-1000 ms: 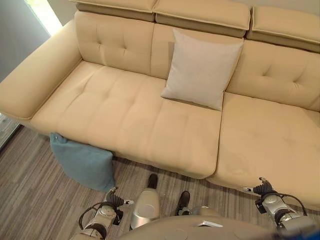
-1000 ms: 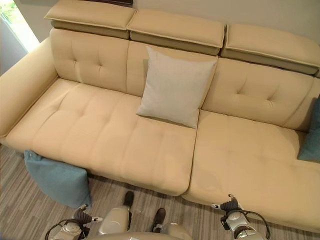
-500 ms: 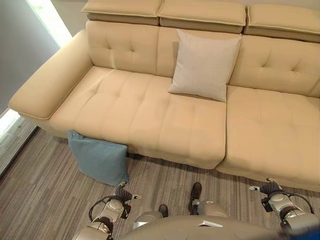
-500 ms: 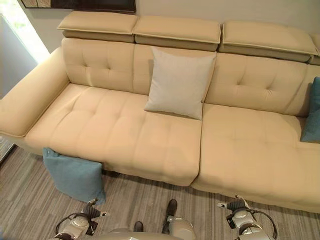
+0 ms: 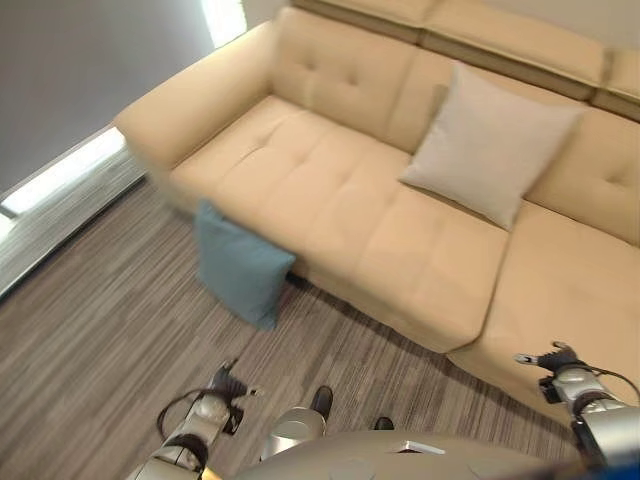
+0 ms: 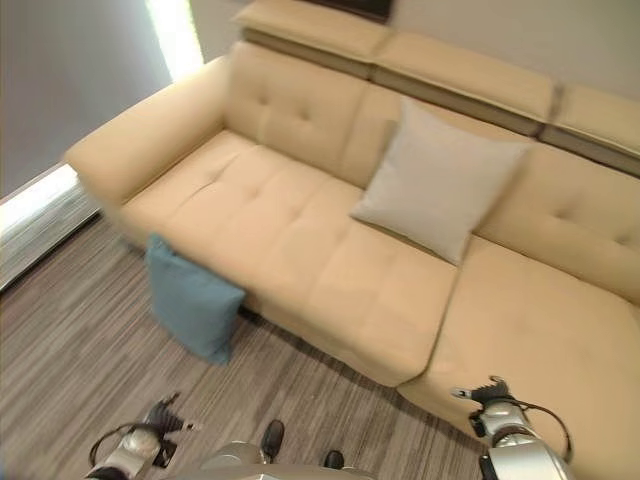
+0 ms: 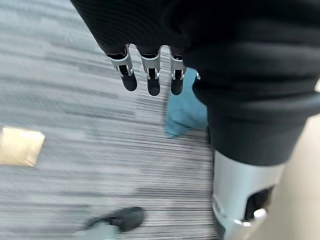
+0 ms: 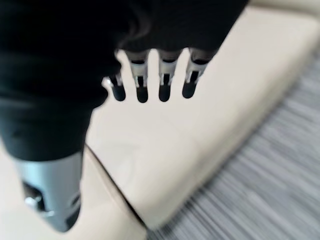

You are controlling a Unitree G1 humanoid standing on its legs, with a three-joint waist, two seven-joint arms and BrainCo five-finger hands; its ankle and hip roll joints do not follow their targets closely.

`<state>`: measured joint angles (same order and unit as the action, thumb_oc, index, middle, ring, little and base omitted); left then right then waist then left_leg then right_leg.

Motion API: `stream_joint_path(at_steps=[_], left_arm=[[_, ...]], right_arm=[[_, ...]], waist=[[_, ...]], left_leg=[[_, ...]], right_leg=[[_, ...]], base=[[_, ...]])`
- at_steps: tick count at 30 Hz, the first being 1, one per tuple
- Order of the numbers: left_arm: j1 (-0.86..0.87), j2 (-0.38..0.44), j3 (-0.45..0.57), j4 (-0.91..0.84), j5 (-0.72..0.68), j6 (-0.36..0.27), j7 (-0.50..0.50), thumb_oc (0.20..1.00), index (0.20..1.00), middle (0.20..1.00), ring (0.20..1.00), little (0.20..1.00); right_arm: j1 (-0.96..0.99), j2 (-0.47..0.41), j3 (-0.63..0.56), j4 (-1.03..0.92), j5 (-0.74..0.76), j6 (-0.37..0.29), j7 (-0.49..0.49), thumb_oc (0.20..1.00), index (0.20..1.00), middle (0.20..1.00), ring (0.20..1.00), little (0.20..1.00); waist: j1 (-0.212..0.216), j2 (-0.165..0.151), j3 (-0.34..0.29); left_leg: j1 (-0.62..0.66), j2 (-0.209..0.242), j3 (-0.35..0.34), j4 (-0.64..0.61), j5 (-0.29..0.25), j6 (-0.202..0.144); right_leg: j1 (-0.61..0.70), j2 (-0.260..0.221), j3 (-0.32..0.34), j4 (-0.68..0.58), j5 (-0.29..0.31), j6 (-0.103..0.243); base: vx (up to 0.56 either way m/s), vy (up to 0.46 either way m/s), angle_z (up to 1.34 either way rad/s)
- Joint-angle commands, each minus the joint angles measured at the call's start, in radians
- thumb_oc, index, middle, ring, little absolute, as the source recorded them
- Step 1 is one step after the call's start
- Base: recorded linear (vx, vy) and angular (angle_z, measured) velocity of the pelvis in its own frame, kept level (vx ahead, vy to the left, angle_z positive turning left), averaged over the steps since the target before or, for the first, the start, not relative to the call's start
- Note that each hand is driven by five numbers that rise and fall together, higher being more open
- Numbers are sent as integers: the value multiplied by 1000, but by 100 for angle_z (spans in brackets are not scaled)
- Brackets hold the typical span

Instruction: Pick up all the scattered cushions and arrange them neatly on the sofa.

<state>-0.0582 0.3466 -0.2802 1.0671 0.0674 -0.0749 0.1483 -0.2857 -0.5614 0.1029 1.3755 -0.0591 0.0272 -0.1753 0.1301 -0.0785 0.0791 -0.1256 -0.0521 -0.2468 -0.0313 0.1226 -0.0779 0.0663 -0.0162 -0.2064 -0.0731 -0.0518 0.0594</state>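
Note:
A teal cushion [image 5: 240,268] stands on the floor, leaning against the front of the cream sofa [image 5: 330,190] near its left end. A pale grey cushion [image 5: 490,145] rests upright against the sofa's backrest. My left hand [image 5: 226,383] hangs low over the floor, a step short of the teal cushion [image 7: 184,107], its fingers [image 7: 150,77] straight and holding nothing. My right hand [image 5: 552,357] hangs beside the sofa's front edge; its fingers [image 8: 163,82] are straight above the seat [image 8: 175,145] and empty.
Striped grey wood floor [image 5: 110,330] spreads in front of the sofa. The broad left armrest [image 6: 140,135] stands beside a grey wall, with a bright strip [image 5: 60,175] along its foot. A tan patch [image 7: 20,146] lies on the floor.
The whole picture has swung and tilted, so the camera moved and the sofa now runs diagonally. Neither cushion has shifted. Both hands still hang low and empty.

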Motion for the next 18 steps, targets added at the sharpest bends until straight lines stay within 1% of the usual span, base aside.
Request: stream_joint_path(at_steps=[1, 2, 3, 4, 5, 6, 7, 8, 9, 10, 11, 12, 13, 15, 16, 17, 18], left_arm=[[-33, 19, 24, 5, -7, -9, -19, 1000, 1000, 1000, 1000, 1000], [-12, 1, 71, 25, -23, -8, 10, 1000, 1000, 1000, 1000, 1000], [-8, -10, 101, 30, -17, -1, 27, 1000, 1000, 1000, 1000, 1000], [7, -9, 112, 36, -17, -5, 32, 1000, 1000, 1000, 1000, 1000], [20, -19, 118, 39, -18, -4, 43, 1000, 1000, 1000, 1000, 1000], [19, -32, 115, 38, -24, -2, 54, 1000, 1000, 1000, 1000, 1000], [18, -50, 109, 37, -27, 0, 52, 1000, 1000, 1000, 1000, 1000], [22, -53, 102, 43, -27, -2, 50, 1000, 1000, 1000, 1000, 1000], [23, -53, 102, 42, -27, -2, 50, 1000, 1000, 1000, 1000, 1000], [30, -54, 102, 47, -26, -2, 46, 1000, 1000, 1000, 1000, 1000], [30, -54, 103, 47, -26, -2, 46, 1000, 1000, 1000, 1000, 1000], [35, -52, 111, 53, -26, -4, 49, 1000, 1000, 1000, 1000, 1000], [36, -49, 115, 55, -27, -4, 51, 1000, 1000, 1000, 1000, 1000], [36, -49, 115, 55, -27, -4, 51, 1000, 1000, 1000, 1000, 1000], [36, -49, 115, 55, -27, -4, 51, 1000, 1000, 1000, 1000, 1000], [48, -28, 142, 81, -33, -5, 68, 1000, 1000, 1000, 1000, 1000], [54, -25, 141, 83, -31, -6, 72, 1000, 1000, 1000, 1000, 1000]], right_arm=[[5, -74, 11, -2, 35, -19, -3, 1000, 1000, 1000, 1000, 1000], [128, 67, 43, -141, 12, -60, -26, 1000, 1000, 1000, 1000, 1000], [167, 125, 49, -184, -13, -70, -51, 1000, 1000, 1000, 1000, 1000], [172, 167, 70, -206, -37, -89, -74, 1000, 1000, 1000, 1000, 1000], [216, 216, 85, -219, -43, -79, -65, 1000, 1000, 1000, 1000, 1000], [220, 237, 78, -224, -18, -84, -54, 1000, 1000, 1000, 1000, 1000], [209, 246, 77, -200, -52, -72, -71, 1000, 1000, 1000, 1000, 1000], [213, 250, 76, -182, -63, -62, -74, 1000, 1000, 1000, 1000, 1000], [213, 250, 76, -182, -63, -62, -74, 1000, 1000, 1000, 1000, 1000], [200, 254, 88, -173, -73, -57, -78, 1000, 1000, 1000, 1000, 1000], [199, 255, 89, -173, -73, -57, -78, 1000, 1000, 1000, 1000, 1000], [193, 263, 104, -171, -82, -55, -82, 1000, 1000, 1000, 1000, 1000], [191, 267, 112, -169, -89, -55, -85, 1000, 1000, 1000, 1000, 1000], [191, 267, 112, -168, -89, -55, -85, 1000, 1000, 1000, 1000, 1000], [191, 267, 112, -168, -89, -55, -85, 1000, 1000, 1000, 1000, 1000], [183, 293, 144, -199, -123, -46, -84, 1000, 1000, 1000, 1000, 1000], [196, 296, 144, -205, -123, -47, -81, 1000, 1000, 1000, 1000, 1000]], waist=[[-12, -21, 25], [-49, -27, 50], [-78, -35, 58], [-79, -38, 61], [-91, -39, 67], [-107, -38, 66], [-124, -33, 53], [-135, -17, 38], [-137, -17, 38], [-134, -10, 30], [-134, -11, 31], [-129, -10, 29], [-128, -12, 31], [-128, -12, 31], [-128, -12, 31], [-116, -8, 64], [-127, -7, 58]], left_leg=[[-29, 4, 78, 106, -160, 13], [-66, 15, 150, 153, -165, 17], [-73, 51, 271, 198, -193, 31], [-69, 56, 297, 230, -215, 36], [-59, 65, 323, 253, -233, 38], [-40, 74, 356, 252, -248, 43], [2, 95, 416, 234, -265, 43], [54, 119, 462, 202, -286, 30], [55, 119, 461, 201, -286, 30], [80, 113, 475, 148, -281, 28], [84, 111, 476, 142, -279, 28], [103, 100, 459, 109, -278, 32], [104, 94, 451, 101, -275, 35], [104, 93, 451, 101, -275, 35], [104, 93, 451, 101, -275, 35], [98, 45, 365, 61, -239, 80], [98, 32, 337, 48, -231, 85]], right_leg=[[-49, -47, -53, 19, -7, 45], [-59, -53, -59, 27, -4, 39], [-76, -66, -87, 28, 4, 33], [-78, -74, -107, 27, 8, 28], [-74, -78, -115, 29, 8, 27], [-74, -83, -128, 31, 8, 25], [-68, -97, -178, 34, 11, 26], [-47, -93, -211, 30, -5, 38], [-46, -94, -212, 29, -5, 38], [-44, -99, -228, 38, 0, 44], [-43, -100, -228, 38, 0, 44], [-44, -104, -226, 57, -2, 48], [-48, -110, -227, 73, -1, 50], [-48, -110, -227, 73, -2, 50], [-48, -110, -227, 73, -2, 50], [-136, -125, -99, 229, -17, 58], [-156, -94, -24, 239, -24, 59]], base=[[-232, -53, 144], [-309, -9, 127], [-307, 20, 79], [-180, 31, 93], [-92, 47, 90], [-81, 96, 83], [40, 154, 61], [69, 123, 85], [110, 177, 134], [14, 110, 165], [6, 210, 91], [-18, 142, 37], [-18, 141, -18], [-5, 21, 42], [-128, 279, 46], [-109, 298, 17], [-76, 306, 25]])
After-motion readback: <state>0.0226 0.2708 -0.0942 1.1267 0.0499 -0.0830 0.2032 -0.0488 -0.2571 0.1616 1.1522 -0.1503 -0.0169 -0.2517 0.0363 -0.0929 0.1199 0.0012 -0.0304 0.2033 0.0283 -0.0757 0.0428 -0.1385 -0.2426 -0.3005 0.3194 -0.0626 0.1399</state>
